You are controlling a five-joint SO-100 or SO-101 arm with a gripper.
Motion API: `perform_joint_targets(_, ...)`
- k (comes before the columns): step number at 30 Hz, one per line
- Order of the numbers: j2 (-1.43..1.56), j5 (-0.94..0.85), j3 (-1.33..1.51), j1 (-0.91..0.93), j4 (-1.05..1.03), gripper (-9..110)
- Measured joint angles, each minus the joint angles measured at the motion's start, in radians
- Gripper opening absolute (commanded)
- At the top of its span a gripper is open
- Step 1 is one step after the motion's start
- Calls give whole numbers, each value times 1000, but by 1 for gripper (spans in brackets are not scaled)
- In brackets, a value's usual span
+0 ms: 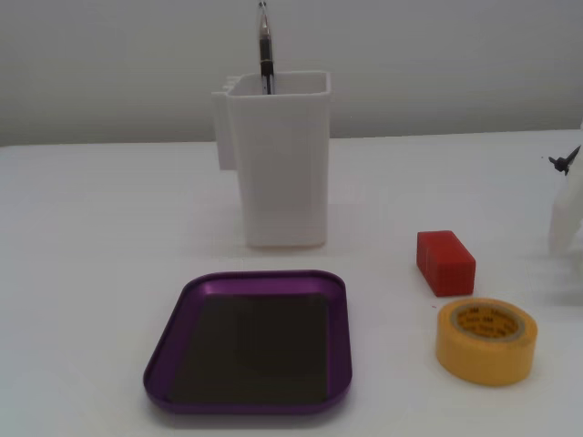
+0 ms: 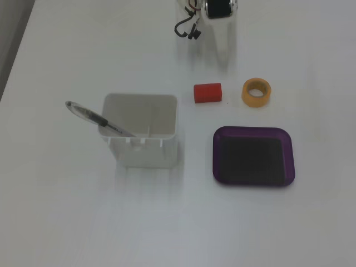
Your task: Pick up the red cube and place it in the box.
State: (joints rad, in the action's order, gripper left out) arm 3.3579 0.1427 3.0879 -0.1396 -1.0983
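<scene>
The red cube [image 1: 445, 262] lies on the white table, right of centre in a fixed view, just behind a yellow tape roll. In the other fixed view the red cube [image 2: 207, 93] lies above the box. The box [image 1: 251, 342], a shallow purple tray with a dark bottom, is empty at the front; it also shows in the other fixed view [image 2: 253, 156]. Only a white part of the arm [image 1: 567, 214] shows at the right edge, well right of the cube. The arm's dark motor and cables [image 2: 214, 8] show at the top edge. The fingers cannot be made out.
A tall white plastic container [image 1: 278, 159] with a pen [image 1: 265, 45] in it stands behind the box; it also shows in the other fixed view [image 2: 142, 136]. The yellow tape roll [image 1: 486, 340] lies right beside the cube, also seen from above [image 2: 256, 92].
</scene>
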Motion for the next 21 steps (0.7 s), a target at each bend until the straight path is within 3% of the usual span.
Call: perform_joint_targets(21, 0, 0, 0, -6, -2, -1)
